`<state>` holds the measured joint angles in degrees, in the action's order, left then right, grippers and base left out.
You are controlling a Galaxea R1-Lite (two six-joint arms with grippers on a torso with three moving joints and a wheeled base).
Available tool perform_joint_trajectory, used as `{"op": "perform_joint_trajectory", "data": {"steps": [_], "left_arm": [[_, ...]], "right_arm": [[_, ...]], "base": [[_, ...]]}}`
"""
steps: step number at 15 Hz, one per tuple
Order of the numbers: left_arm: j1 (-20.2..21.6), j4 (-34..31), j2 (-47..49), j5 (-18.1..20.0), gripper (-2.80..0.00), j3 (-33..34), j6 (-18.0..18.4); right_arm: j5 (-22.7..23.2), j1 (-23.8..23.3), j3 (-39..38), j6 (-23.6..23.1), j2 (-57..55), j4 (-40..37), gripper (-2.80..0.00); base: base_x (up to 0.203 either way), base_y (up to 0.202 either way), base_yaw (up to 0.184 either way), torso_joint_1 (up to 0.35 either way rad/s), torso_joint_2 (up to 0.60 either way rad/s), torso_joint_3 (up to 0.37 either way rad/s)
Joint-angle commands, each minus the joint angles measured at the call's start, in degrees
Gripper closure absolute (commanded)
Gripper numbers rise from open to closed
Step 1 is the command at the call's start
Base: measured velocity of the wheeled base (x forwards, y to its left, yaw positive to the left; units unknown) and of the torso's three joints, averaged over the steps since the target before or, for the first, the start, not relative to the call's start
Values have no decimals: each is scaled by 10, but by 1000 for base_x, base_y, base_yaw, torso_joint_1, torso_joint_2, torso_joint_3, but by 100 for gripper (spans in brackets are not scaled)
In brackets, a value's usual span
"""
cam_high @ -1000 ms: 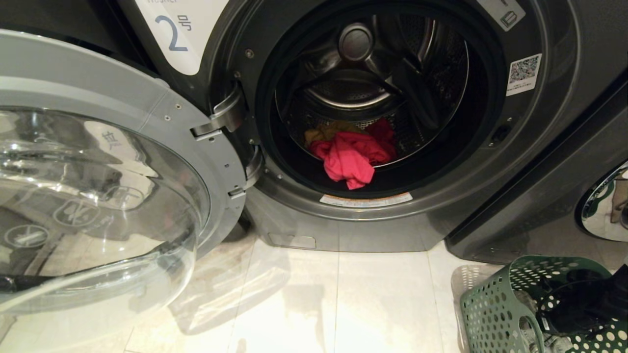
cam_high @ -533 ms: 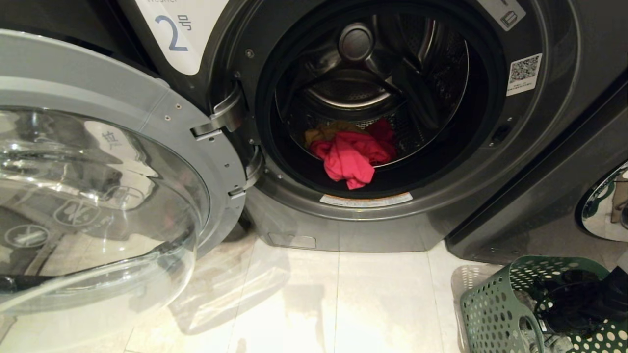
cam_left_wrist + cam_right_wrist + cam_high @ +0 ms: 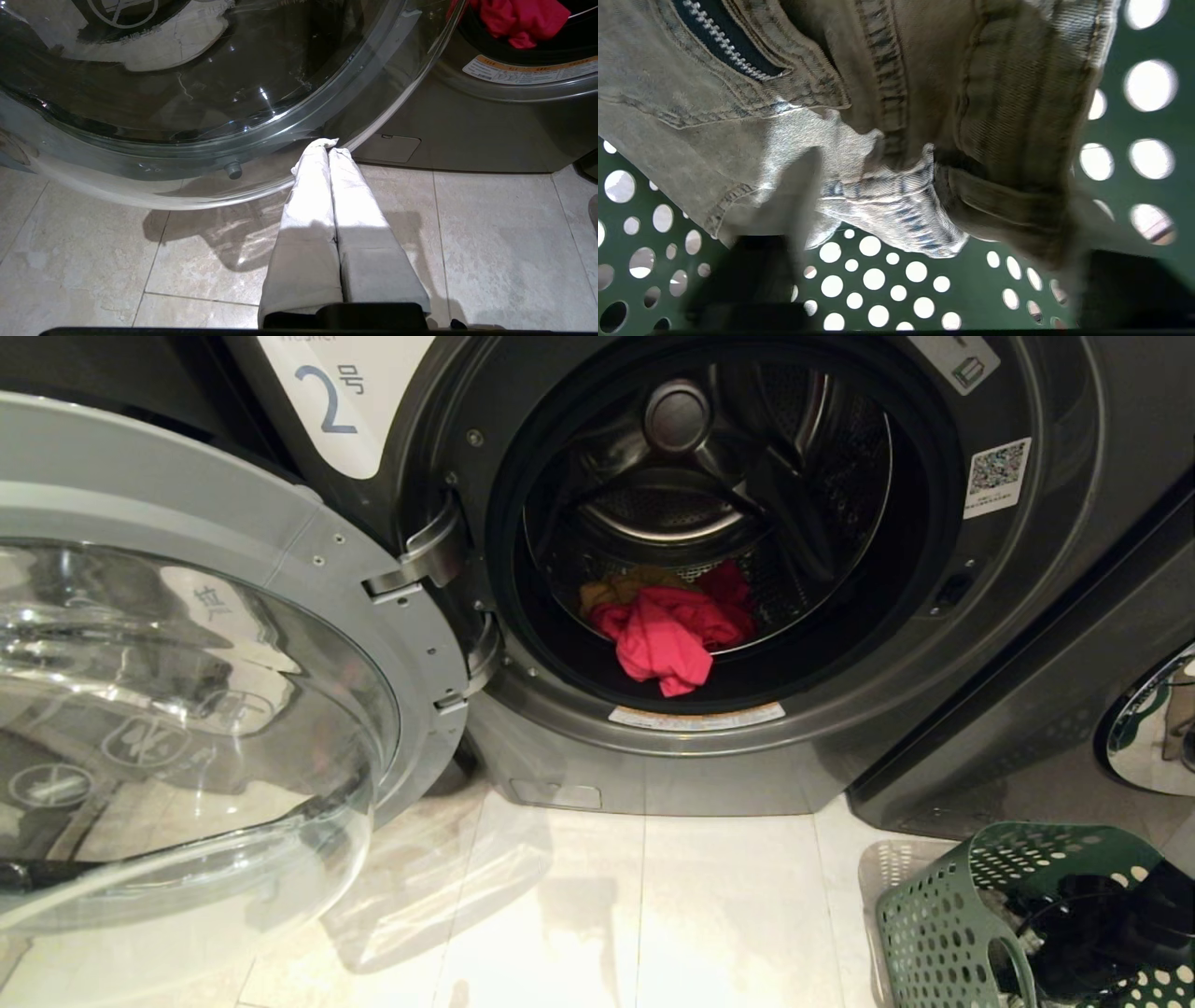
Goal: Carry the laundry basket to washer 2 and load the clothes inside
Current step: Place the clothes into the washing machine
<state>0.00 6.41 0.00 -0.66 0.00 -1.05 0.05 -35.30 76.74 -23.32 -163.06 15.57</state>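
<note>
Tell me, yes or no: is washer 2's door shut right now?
No. In the head view the door of washer 2 stands swung open to the left, baring the drum with the pink-red garment inside.

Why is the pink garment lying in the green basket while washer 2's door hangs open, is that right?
Not quite: the pink garment lies inside the drum of washer 2, as the head view shows. The green basket holds a faded denim piece. The door is open.

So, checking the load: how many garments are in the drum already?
2 show: a pink-red garment at the drum's front lip, and a yellow-brown one behind it on the left. More may lie hidden underneath. A denim piece is in the basket.
</note>
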Motion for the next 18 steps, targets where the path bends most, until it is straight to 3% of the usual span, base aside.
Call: {"op": "perform_joint_trajectory", "data": {"steps": [1, 6, 10, 13, 18], "left_arm": [[0, 0, 0, 0, 0, 23, -1], [0, 1, 0, 0, 0, 23, 0], [0, 1, 0, 0, 0, 23, 0], [0, 1, 0, 0, 0, 23, 0], [0, 0, 0, 0, 0, 23, 0]], "right_arm": [[0, 5, 1, 8, -12, 1, 0], [0, 9, -7, 36, -2, 1, 0], [2, 8, -43, 42, 90, -47, 0], [19, 2, -136, 46, 232, -117, 0], [73, -23, -334, 45, 596, -176, 0]], "base": [[0, 0, 0, 0, 0, 0], [0, 0, 0, 0, 0, 0], [0, 0, 0, 0, 0, 0], [0, 0, 0, 0, 0, 0], [0, 0, 0, 0, 0, 0]]}}
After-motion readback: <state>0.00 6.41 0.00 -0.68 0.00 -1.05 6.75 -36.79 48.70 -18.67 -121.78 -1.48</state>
